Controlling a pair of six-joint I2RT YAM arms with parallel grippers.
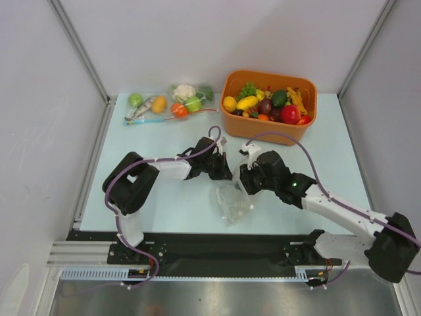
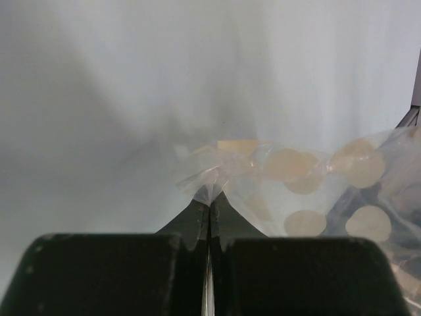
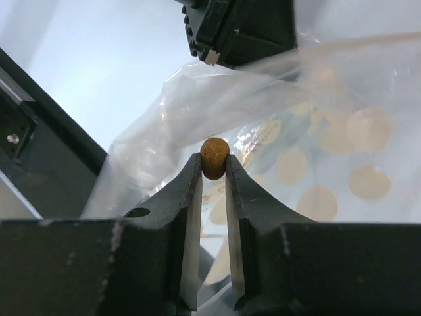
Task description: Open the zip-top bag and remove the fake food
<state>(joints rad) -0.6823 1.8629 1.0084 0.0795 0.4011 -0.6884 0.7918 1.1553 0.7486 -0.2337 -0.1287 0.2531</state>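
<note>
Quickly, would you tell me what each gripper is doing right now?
Left gripper: shut on the bag.
Right gripper: shut on a small brown ball.

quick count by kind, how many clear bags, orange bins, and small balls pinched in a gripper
clear crinkly bag, held: 1
clear filled bags at back: 2
orange plastic bin: 1
small brown-orange ball: 1
total: 5
</note>
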